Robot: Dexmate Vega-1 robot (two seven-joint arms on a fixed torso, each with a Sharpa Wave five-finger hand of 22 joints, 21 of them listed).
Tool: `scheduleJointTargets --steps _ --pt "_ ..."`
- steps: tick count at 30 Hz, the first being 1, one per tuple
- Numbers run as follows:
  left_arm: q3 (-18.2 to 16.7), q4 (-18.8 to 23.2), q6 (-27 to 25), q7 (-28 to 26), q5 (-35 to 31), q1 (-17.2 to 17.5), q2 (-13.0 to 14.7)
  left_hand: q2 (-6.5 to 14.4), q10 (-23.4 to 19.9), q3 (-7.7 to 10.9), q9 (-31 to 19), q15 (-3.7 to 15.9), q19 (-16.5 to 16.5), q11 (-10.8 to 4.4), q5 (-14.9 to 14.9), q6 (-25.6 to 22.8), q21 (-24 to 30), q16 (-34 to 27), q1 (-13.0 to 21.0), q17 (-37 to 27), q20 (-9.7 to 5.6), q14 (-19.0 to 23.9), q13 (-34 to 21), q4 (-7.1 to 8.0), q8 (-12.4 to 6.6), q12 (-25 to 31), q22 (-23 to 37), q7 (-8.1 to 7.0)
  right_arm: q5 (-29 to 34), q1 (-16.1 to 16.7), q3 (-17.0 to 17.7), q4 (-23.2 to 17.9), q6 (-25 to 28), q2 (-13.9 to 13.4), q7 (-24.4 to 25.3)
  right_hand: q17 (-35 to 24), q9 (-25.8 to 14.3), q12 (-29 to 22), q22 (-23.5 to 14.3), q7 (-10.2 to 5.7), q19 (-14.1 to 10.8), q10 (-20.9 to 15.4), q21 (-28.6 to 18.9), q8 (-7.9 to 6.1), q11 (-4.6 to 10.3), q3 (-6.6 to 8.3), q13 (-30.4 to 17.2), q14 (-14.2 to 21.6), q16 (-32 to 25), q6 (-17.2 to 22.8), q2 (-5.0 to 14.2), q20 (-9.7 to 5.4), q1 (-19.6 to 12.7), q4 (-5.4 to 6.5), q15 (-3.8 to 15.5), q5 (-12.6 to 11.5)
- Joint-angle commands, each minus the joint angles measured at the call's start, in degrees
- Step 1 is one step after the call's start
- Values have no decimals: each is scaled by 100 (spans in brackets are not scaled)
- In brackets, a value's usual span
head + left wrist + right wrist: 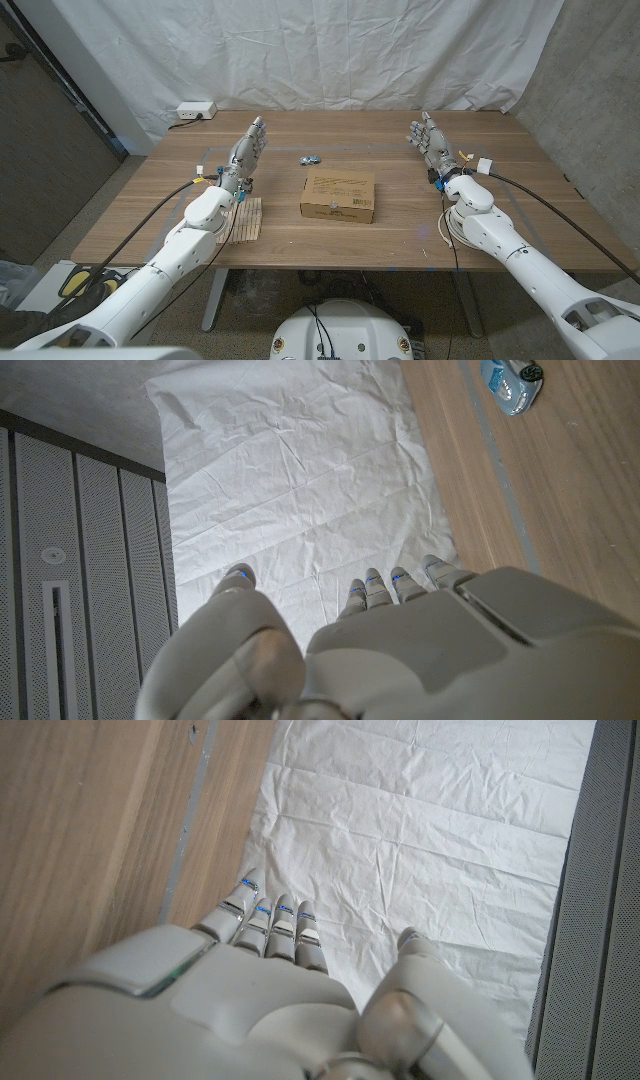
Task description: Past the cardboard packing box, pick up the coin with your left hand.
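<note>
The cardboard packing box (pixel 337 195) lies flat at the table's middle. Just past it sits a small blue toy car (pixel 312 159), which the left wrist view shows on the wood (pixel 510 382). A tiny dark speck beside the car may be the coin (pixel 303 158); it is too small to tell. My left hand (pixel 248 150) is raised left of the box, fingers straight and apart, holding nothing; its palm side is seen in the left wrist view (pixel 400 650). My right hand (pixel 428 140) is raised right of the box, fingers spread and empty, as the right wrist view (pixel 250 990) also shows.
A small slatted wooden rack (pixel 243 218) lies under my left forearm near the front edge. A white power strip (pixel 193 110) sits at the back left corner. A white sheet (pixel 300 50) hangs behind the table (pixel 500 215).
</note>
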State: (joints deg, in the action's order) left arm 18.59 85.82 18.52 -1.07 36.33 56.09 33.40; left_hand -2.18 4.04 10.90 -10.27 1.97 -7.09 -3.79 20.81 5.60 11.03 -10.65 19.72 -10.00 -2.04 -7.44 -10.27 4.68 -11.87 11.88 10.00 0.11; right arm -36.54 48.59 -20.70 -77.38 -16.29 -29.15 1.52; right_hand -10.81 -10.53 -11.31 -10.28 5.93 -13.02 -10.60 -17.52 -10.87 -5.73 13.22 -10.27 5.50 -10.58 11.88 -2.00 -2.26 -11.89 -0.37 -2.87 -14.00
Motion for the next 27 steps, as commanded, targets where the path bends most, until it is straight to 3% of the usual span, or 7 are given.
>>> scheduleJointTargets --steps 1,17,27 --pt "-68 215 319 6 -89 278 91 -10 -73 16 -26 8 27 -19 -2 -58 41 -22 98 -21 -397 22 -28 -31 -32 35 27 -1 44 184 65 -327 33 -88 185 -9 -25 -30 -8 -4 6 -17 8 -39 -6 34 -21 -50 0 63 76 -121 -28 -5 0 -33" --pt "-167 781 584 -351 -426 810 187 11 -114 14 -26 18 34 -34 -17 -115 44 -23 158 -21 -396 64 -28 -60 -29 34 29 -11 35 282 115 -407 -161 -109 105 -10 -26 -27 -10 8 26 9 46 -41 -17 34 -25 -82 1 71 96 -124 -36 -14 -15 -32" --pt "-184 984 581 -439 -621 899 262 23 -136 15 -26 18 34 -30 -25 -146 44 -26 190 -21 -388 91 -28 -75 -29 33 29 -14 -88 436 213 -457 -250 -120 89 -11 -27 -50 -11 -6 15 -37 66 -47 -21 32 -28 -64 -14 91 108 -126 -42 -21 2 -30"
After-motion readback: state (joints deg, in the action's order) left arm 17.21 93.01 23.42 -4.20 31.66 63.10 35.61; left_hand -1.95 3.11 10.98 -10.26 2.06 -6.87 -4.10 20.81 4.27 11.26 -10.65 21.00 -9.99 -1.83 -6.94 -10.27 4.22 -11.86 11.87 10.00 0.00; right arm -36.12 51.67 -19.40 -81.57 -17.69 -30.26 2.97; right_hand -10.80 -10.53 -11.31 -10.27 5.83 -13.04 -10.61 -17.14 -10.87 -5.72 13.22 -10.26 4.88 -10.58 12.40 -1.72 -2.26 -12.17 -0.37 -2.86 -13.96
